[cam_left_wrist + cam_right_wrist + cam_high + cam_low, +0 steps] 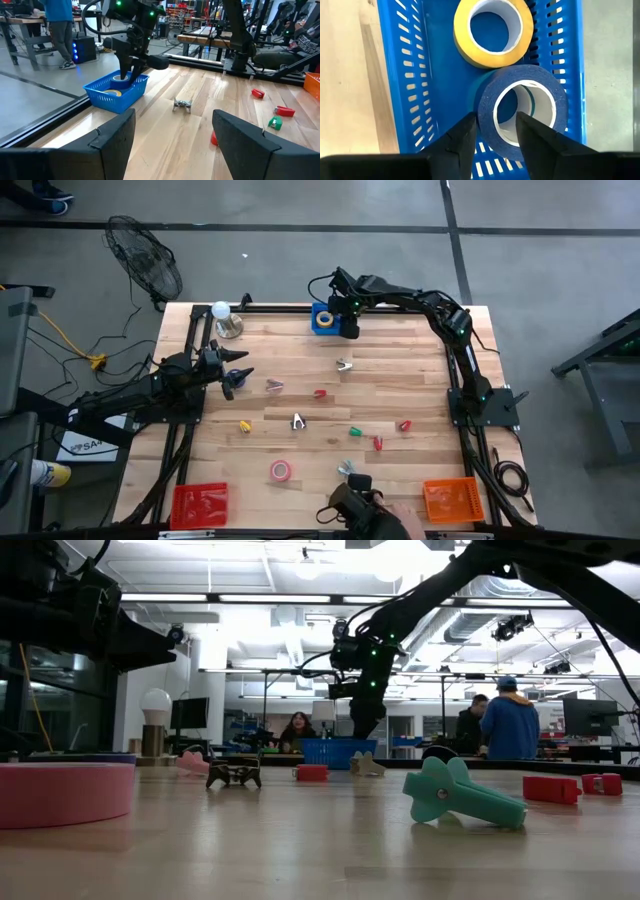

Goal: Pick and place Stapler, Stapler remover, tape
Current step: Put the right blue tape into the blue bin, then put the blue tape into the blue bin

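The blue tape (522, 110) sits just under my right gripper (494, 131), inside the blue basket (407, 75). One of my fingers is inside its open centre and the other outside its wall, the jaws narrow around that wall. I cannot tell whether I am pinching it or have let go. It leans on a yellow tape (492, 30) just ahead of my fingertips, touching it.

I judge this the placing step. To do it well I should part my jaws enough to free the wall, then lift straight up so the inner finger does not drag the roll out with me.

My left gripper (172, 132) waits with jaws wide, well apart, at the table's (400, 390) other side. A pink tape (281, 471) lies far off on the wood, near small red and green pieces. Beyond the table is a workshop with benches and people (508, 720) standing.
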### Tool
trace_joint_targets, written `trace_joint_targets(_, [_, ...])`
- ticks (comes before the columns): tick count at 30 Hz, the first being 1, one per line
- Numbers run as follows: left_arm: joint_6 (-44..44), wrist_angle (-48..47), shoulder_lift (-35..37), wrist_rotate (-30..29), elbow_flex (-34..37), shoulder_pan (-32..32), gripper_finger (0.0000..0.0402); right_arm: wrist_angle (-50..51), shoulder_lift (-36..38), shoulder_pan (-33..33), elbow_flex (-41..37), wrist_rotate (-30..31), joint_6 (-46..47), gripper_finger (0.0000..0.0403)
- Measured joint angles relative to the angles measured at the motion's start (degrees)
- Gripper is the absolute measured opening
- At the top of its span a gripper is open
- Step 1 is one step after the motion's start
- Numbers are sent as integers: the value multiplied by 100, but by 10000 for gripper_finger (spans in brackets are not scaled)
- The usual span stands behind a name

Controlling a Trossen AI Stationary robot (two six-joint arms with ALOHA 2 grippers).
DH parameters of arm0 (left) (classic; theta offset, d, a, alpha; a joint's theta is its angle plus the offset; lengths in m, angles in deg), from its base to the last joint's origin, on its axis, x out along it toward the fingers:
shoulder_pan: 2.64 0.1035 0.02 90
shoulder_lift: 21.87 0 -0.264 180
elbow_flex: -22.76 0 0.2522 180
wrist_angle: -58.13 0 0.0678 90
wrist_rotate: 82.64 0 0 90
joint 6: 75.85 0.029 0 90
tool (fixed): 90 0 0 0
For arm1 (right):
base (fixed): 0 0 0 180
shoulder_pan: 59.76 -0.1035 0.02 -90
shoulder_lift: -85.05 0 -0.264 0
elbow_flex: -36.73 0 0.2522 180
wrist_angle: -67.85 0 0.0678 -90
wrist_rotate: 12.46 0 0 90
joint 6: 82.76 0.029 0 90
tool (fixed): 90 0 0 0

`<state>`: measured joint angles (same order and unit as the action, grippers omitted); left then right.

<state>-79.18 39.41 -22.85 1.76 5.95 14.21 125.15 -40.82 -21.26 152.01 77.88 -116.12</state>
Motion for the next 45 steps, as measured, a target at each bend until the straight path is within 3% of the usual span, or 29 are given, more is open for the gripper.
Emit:
trace_joint_targets(17, [0, 1, 0, 1, -2, 1, 262, 42, 712, -22, 17, -175, 134, 129])
trace_joint_targets(25, [0, 1, 1, 1, -2, -1, 262, 464, 825, -103, 17, 305, 389, 129])
trace_joint_targets(32, [-3, 3, 0, -45, 0, 0, 262, 931, 1244, -71, -87, 361, 940, 129])
trace_joint_targets(36, [-17, 5, 1, -78, 0, -1, 262, 566, 1810, -20, -774, 303, 1108, 129])
trace_joint_targets(45, [-28, 10, -14, -102, 0, 2, 262, -2077, 3600, -179, -3494, -89, 1464, 129])
